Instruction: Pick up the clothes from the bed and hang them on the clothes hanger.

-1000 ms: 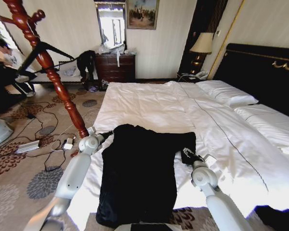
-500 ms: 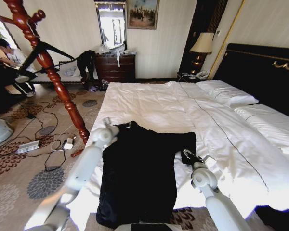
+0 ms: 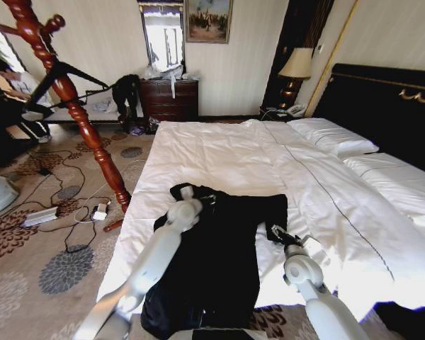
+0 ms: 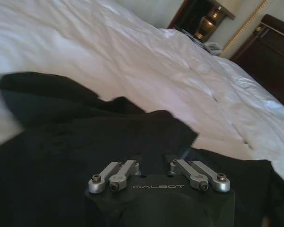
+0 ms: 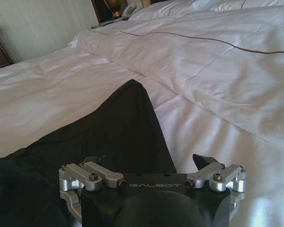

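In the head view we see the coat (image 3: 219, 262) spread flat in the lower middle of the frame, on the near edge of the bed (image 3: 219, 152), its white duvet running to the upper right. The left pincer (image 3: 204, 197) sits at the coat's upper left corner, over the collar end, at the tip of an arm coming up from the bottom left. The right pincer (image 3: 276, 232) lies at the coat's right edge, just below the sleeve that points right. In the upper left, the clothes hanger (image 3: 67, 71) hangs on a red wooden coat stand (image 3: 78, 113), well apart from the coat.

In the left wrist view the coat (image 4: 61, 156) covers the lower half of the frame, directly under and ahead of the left pincer (image 4: 154, 156); its tips are partly open.

In the right wrist view the right pincer (image 5: 149, 165) stands spread at the bottom, the coat's pointed sleeve (image 5: 128, 127) just ahead of it, between the tips and the white duvet (image 5: 217, 71).
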You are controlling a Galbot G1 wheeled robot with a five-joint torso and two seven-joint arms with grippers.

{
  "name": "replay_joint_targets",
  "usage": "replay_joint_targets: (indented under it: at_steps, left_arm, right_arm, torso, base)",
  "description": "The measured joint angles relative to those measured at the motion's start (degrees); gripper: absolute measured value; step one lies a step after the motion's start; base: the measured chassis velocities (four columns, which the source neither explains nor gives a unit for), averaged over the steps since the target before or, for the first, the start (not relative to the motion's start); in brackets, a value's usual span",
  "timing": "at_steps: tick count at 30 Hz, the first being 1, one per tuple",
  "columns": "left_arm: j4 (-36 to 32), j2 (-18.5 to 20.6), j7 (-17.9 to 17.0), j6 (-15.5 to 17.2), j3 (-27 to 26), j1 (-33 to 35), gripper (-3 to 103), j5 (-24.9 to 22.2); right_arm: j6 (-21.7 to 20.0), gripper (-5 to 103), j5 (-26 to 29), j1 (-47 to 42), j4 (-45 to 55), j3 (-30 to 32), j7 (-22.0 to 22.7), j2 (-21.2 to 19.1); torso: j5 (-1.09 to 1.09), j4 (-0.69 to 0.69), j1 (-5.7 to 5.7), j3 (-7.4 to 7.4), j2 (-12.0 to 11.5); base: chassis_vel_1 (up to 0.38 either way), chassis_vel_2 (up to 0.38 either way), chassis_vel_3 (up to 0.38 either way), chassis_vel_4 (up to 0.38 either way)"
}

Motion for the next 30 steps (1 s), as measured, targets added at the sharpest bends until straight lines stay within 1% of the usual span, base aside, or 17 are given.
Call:
replay_joint_targets:
  at_steps: [1, 2, 3, 4, 5, 6, 8, 10, 11, 13, 15, 16, 18, 20, 24, 27, 30]
  left_arm:
    - [-2.43, 1.96, 0.27, -0.41, -1.48, 2.33, 32, 0.19]
    - [-6.02, 4.35, 0.73, -1.18, -4.21, 6.03, 38, 0.51]
    - [-7.07, 4.96, 0.79, -1.42, -5.24, 7.3, 38, 0.68]
    - [-10.35, 6.45, 0.87, -2.63, -9.96, 12.21, 48, 2.66]
    - [-10.35, 6.45, 0.87, -2.63, -9.96, 12.21, 48, 2.66]
    - [-11.65, 6.78, 0.56, -3.39, -12.15, 14.55, 48, 4.12]
    - [-13.85, 6.72, -1.91, -3.71, -16.08, 19.79, 59, 7.19]
    - [-15.15, 5.13, -7.28, -3.63, -19.9, 26.29, 70, 10.72]
    - [-15.15, 5.13, -7.28, -3.63, -19.9, 26.29, 70, 10.72]
    - [-15.11, 4.23, -8.48, -3.73, -21.14, 29.31, 76, 13.51]
    - [-15.21, 3.49, -8.28, -4.05, -22.39, 34.66, 86, 18.08]
    - [-15.21, 3.49, -8.28, -4.05, -22.39, 34.66, 86, 18.08]
    - [-16.17, 3.51, -7.31, -4.45, -22.29, 37.78, 96, 20.26]
    - [-17.6, 3.68, -6.5, -4.85, -21.38, 40.19, 98, 21.49]
    - [-17.98, 3.11, -4.96, -6.03, -20.3, 40.87, 100, 23.21]
    - [-17.08, 2.28, -4.56, -6.12, -19.84, 39.85, 100, 22.84]
    - [-15.69, 1.81, -4.25, -5.66, -19.07, 37.56, 100, 20.38]
  right_arm:
    - [0.0, 100, 0.03, 0.32, -0.19, -0.18, -0.01, -0.02]
    - [0.0, 100, 0.08, 0.77, -0.4, -0.43, -0.05, 0.07]
    - [0.01, 100, 0.09, 0.89, -0.46, -0.48, -0.05, 0.14]
    - [0.01, 100, 0.17, 1.28, -0.63, -0.66, -0.07, 0.57]
    - [0.01, 100, 0.17, 1.28, -0.63, -0.66, -0.07, 0.57]
    - [0.01, 100, 0.21, 1.42, -0.69, -0.71, -0.07, 0.87]
    - [0.01, 100, 0.24, 1.58, -0.69, -0.78, -0.07, 1.33]
    - [0.01, 100, 0.23, 1.19, -0.11, -0.67, -0.03, 1.65]
    - [0.01, 100, 0.23, 1.19, -0.11, -0.67, -0.03, 1.65]
    - [0.01, 100, 0.22, 0.55, 0.63, -0.3, 0.06, 1.74]
    - [0.01, 100, 0.22, -0.5, 2.09, 0.31, 0.26, 1.71]
    - [0.01, 100, 0.22, -0.5, 2.09, 0.31, 0.26, 1.71]
    - [0.01, 100, 0.3, -1.03, 2.86, 0.66, 0.44, 1.45]
    - [0.0, 100, 0.59, -1.68, 3.75, 1.11, 0.72, 1.01]
    - [-0.05, 100, 0.78, -2.57, 4.91, 1.75, 1.06, 0.55]
    - [-0.13, 100, 0.88, -2.98, 5.41, 1.94, 1.39, 0.48]
    - [-0.39, 100, 0.94, -3.59, 6.04, 1.99, 2.0, 0.33]
  torso:
    - [0.0, 0.01, 0.0, 0.0, 0.0]
    - [0.0, 0.0, 0.0, 0.0, 0.0]
    - [0.0, 0.01, -0.01, -0.01, 0.0]
    - [0.0, 0.0, -0.01, -0.01, 0.01]
    - [0.0, 0.0, -0.01, -0.01, 0.01]
    - [0.0, -0.01, -0.01, -0.01, 0.0]
    - [0.01, -0.03, -0.01, 0.0, 0.0]
    - [0.01, -0.01, -0.01, -0.01, 0.01]
    - [0.01, -0.01, -0.01, -0.01, 0.01]
    - [-0.01, -0.02, -0.01, 0.0, 0.01]
    - [0.01, -0.04, -0.01, 0.0, 0.01]
    - [0.01, -0.04, -0.01, 0.0, 0.01]
    - [0.01, -0.02, -0.01, -0.01, 0.01]
    - [0.02, -0.03, -0.01, 0.0, 0.01]
    - [0.03, -0.04, -0.01, 0.0, 0.01]
    - [0.02, -0.03, -0.01, 0.0, 0.0]
    - [0.02, -0.04, 0.0, 0.0, 0.0]
  base:
    - [0.0, 0.0, 0.0, 0.0]
    - [0.0, 0.0, 0.0, 0.0]
    - [0.0, 0.0, 0.0, 0.0]
    - [0.0, 0.0, 0.0, 0.0]
    - [0.0, 0.0, 0.0, 0.0]
    - [0.0, 0.0, 0.0, 0.0]
    - [0.0, 0.0, 0.0, 0.0]
    - [0.0, 0.0, 0.0, 0.0]
    - [0.0, 0.0, 0.0, 0.0]
    - [0.0, 0.0, 0.0, 0.0]
    - [0.0, 0.0, 0.0, 0.0]
    - [0.0, 0.0, 0.0, 0.0]
    - [0.0, 0.0, 0.0, 0.0]
    - [0.0, 0.0, 0.0, 0.0]
    - [0.0, 0.0, 0.0, 0.0]
    - [0.0, 0.0, 0.0, 0.0]
    - [0.0, 0.0, 0.0, 0.0]
